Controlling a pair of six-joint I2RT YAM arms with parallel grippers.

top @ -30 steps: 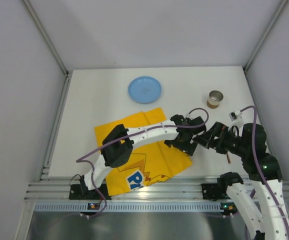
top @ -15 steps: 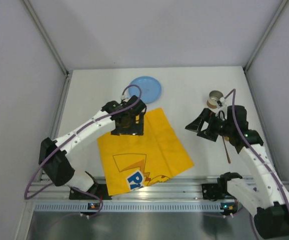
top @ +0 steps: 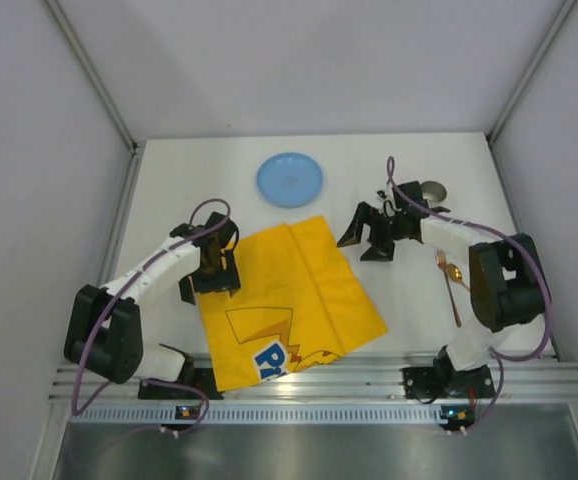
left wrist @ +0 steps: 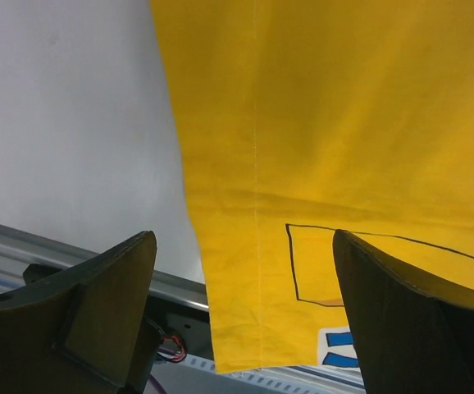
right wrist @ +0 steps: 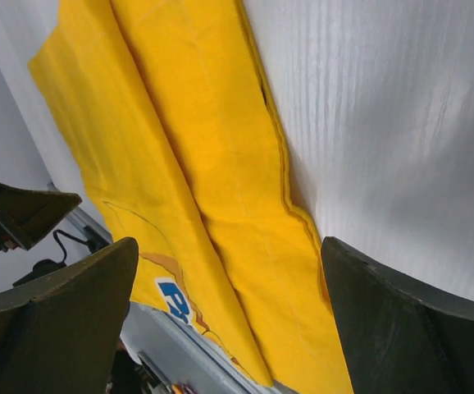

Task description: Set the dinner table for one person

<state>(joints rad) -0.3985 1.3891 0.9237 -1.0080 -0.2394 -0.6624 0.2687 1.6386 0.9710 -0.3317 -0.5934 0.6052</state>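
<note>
Both claws stand wide apart and empty, the left gripper [top: 207, 283] over the left edge of the yellow mat [top: 289, 300] and the right gripper [top: 363, 243] just beyond its far right edge. The mat lies askew on the near half of the white table [top: 169, 190], creased along one side, its near corner over the metal rail [top: 349, 380]. A pull from one claw alone would likely bunch the cloth or drag it further off the table, and a careless sweep could knock the blue plate [top: 289, 180].
</note>
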